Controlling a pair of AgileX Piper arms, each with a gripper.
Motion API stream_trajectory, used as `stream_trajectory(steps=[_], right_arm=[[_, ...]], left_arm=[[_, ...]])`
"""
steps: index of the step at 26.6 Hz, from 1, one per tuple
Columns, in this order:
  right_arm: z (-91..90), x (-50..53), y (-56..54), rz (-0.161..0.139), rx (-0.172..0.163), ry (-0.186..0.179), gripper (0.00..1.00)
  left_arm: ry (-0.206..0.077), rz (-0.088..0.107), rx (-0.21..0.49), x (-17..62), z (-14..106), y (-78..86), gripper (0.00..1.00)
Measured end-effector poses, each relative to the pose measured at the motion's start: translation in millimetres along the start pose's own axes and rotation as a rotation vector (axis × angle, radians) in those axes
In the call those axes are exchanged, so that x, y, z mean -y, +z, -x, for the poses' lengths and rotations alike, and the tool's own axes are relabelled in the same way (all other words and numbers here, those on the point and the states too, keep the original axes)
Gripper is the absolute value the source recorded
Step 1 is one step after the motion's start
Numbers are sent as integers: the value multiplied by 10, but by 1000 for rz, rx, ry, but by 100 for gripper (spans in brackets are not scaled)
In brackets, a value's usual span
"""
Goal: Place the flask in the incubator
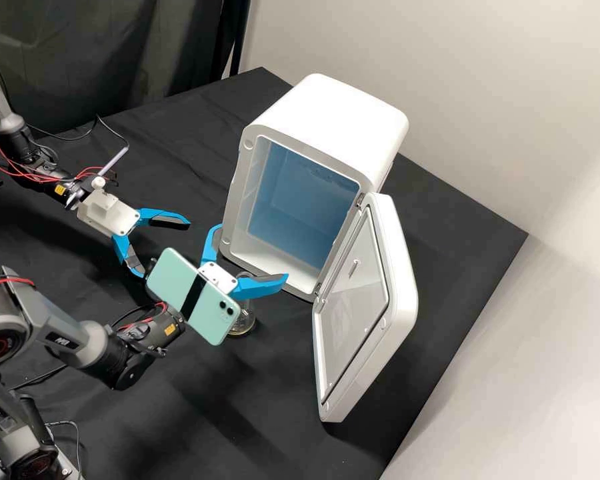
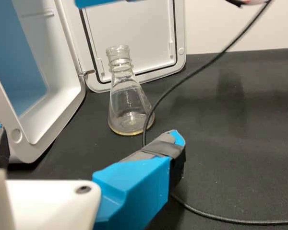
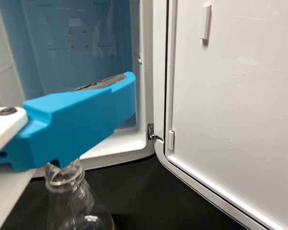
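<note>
A clear, empty conical flask [image 1: 245, 321] stands upright on the black bench, just in front of the white incubator [image 1: 327, 130]. The incubator's door [image 1: 370, 300] hangs wide open on a blue interior. My right gripper [image 1: 251, 253] hovers open over the flask's neck, one blue finger [image 3: 81, 117] crossing above the flask [image 3: 69, 191]. Farther from the incubator, my left gripper [image 1: 161, 244] is open and holds nothing. It faces the flask [image 2: 127, 103] from a short way off, with its own gripper [image 2: 86, 141] apart from the glass.
A mint-green phone [image 1: 193, 293] on the right wrist hides part of the flask from above. A black cable [image 2: 206, 72] trails over the bench past the flask. The open door [image 2: 134, 38] stands behind the flask. The bench edge [image 1: 447, 373] runs close beyond the door.
</note>
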Motion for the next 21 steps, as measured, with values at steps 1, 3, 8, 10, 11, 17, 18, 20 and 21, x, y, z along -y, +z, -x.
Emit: stream_trajectory(steps=[1,3,8,10,11,17,18,20,21], right_arm=[[42,-5,15,7,0,-3,100],[155,-18,52,14,5,-8,100],[288,-43,99,16,17,-13,100],[320,-24,111,15,20,-26,100],[336,-15,121,17,24,-32,100],[387,106,240,-21,78,-94,100],[389,148,279,-39,94,-112,100],[384,221,344,-61,125,-151,100],[376,274,381,-77,142,-179,100]], left_arm=[[0,0,0,0,0,0,100],[-3,0,-1,2,0,-1,100],[1,11,0,-16,6,2,100],[11,9,1,-46,15,6,100],[16,8,1,-60,19,8,100],[21,6,3,-77,24,12,100],[21,6,3,-77,24,12,100],[21,6,3,-77,24,12,100],[22,6,3,-81,26,13,100]])
